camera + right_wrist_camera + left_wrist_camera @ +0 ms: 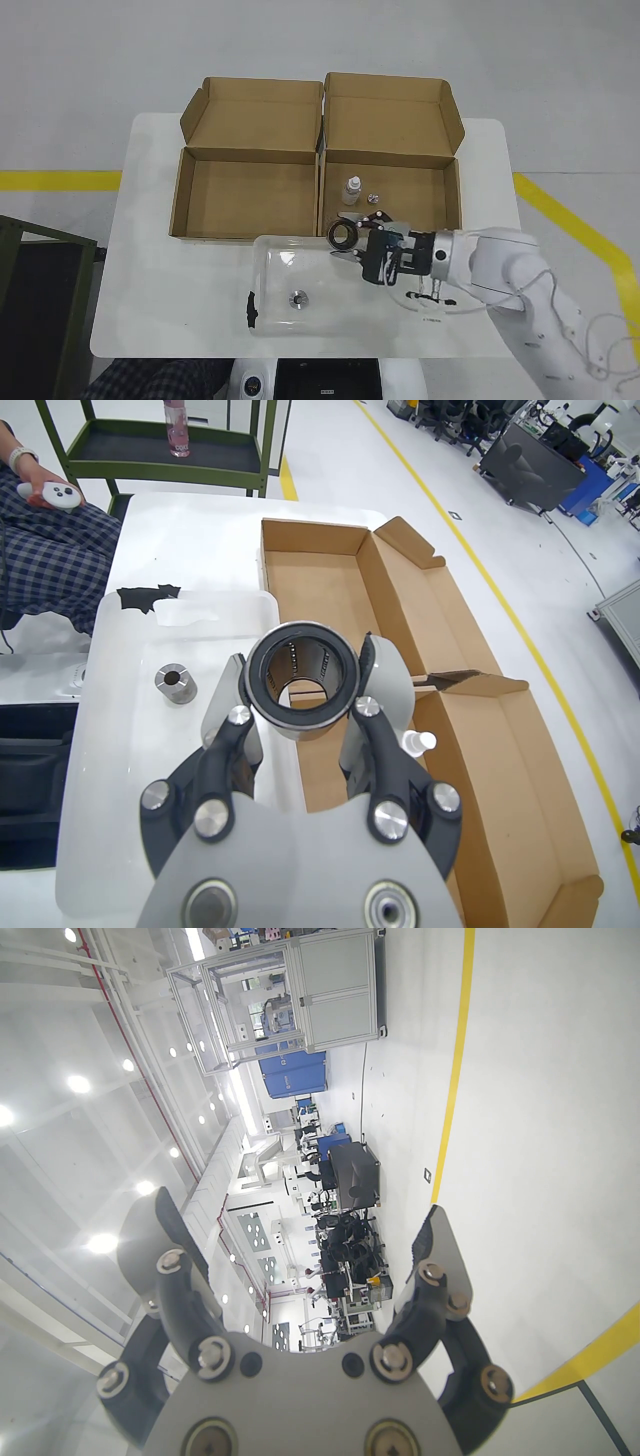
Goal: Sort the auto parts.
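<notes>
My right gripper [303,675] is shut on a steel bearing sleeve with black end rings [303,680], held above the far rim of the clear plastic tray [125,700]. From above, the bearing [341,235] hangs at the tray's back edge, next to the right cardboard box [440,195]. A small grey metal bushing [175,684] lies in the tray [275,300], also seen from above as the bushing [298,297]. The right box holds a small white bottle [353,188] and a little metal part [375,197]. My left gripper [305,1223] stands open with nothing in it, pointed away from the table.
The left cardboard box [245,195] sits beside the right one, both with lids folded back. Black tape [250,309] marks the tray's left end. A person in a checked garment holds a controller [52,495] beyond the table's end. A green shelf [165,450] stands farther off.
</notes>
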Robot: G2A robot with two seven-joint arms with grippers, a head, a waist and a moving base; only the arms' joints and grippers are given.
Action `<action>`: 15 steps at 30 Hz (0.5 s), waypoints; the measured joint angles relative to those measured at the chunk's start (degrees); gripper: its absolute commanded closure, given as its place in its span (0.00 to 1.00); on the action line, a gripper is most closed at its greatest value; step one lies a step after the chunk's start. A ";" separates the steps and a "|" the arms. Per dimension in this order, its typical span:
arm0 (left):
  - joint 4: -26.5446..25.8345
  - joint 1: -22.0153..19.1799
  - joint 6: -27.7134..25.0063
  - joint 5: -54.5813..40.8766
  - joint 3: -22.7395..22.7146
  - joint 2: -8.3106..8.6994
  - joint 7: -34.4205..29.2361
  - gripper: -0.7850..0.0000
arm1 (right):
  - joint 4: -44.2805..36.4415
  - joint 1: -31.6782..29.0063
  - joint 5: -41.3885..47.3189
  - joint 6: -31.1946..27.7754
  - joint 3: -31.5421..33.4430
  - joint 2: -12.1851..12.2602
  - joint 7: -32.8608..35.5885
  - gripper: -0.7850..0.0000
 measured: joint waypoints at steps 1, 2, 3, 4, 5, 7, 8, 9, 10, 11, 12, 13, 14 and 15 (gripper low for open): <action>0.00 0.00 0.00 0.00 0.00 0.00 0.00 0.00 | -0.02 -0.02 -0.02 0.02 -0.05 0.02 -0.06 1.00; 0.00 0.00 0.00 0.00 0.00 0.00 0.00 0.00 | 0.00 0.00 -0.08 0.06 -0.13 0.03 -0.13 1.00; 0.00 0.00 0.00 0.00 0.00 0.00 0.00 0.00 | 0.10 0.10 -0.16 0.09 -0.30 0.04 -0.23 1.00; 0.00 0.00 0.00 0.00 0.00 0.00 0.00 0.00 | 0.21 0.20 -0.23 0.12 -0.46 0.04 -0.32 1.00; 0.00 0.00 0.00 0.00 0.00 0.00 0.00 0.00 | 0.35 0.31 -0.26 0.13 -0.65 0.04 -0.44 1.00; 0.00 0.00 0.00 0.00 0.00 0.00 0.00 0.00 | 0.79 0.69 -0.41 0.11 -1.14 0.01 -0.67 1.00; 0.00 0.00 0.00 0.00 0.00 0.00 0.00 0.00 | 0.98 0.88 -0.48 0.11 -1.39 -0.01 -0.77 1.00; 0.00 0.00 0.00 0.00 0.00 0.00 0.00 0.00 | 1.25 1.16 -0.55 0.15 -1.77 -0.04 -0.91 1.00; 0.00 0.00 0.00 0.00 0.00 0.00 0.00 0.00 | 1.48 1.41 -0.62 0.20 -2.08 -0.08 -0.99 1.00; 0.00 0.00 0.00 0.00 0.00 0.00 0.00 0.00 | 1.72 1.70 -0.69 0.25 -2.43 -0.12 -1.06 1.00; 0.00 0.00 0.00 0.00 0.00 0.00 0.00 0.00 | 2.10 2.16 -0.79 0.32 -2.97 -0.19 -1.16 1.00; 0.00 0.00 0.00 0.00 0.00 0.00 0.00 0.00 | 2.44 2.58 -0.92 0.44 -3.40 -0.26 -1.25 1.00; 0.00 0.00 0.00 0.00 0.00 0.00 0.00 0.00 | 2.82 3.06 -1.15 0.64 -3.84 -0.34 -1.35 1.00; 0.00 0.00 0.00 0.00 0.00 0.00 0.00 0.00 | 3.40 3.72 -1.54 1.02 -4.45 -0.46 -1.57 1.00</action>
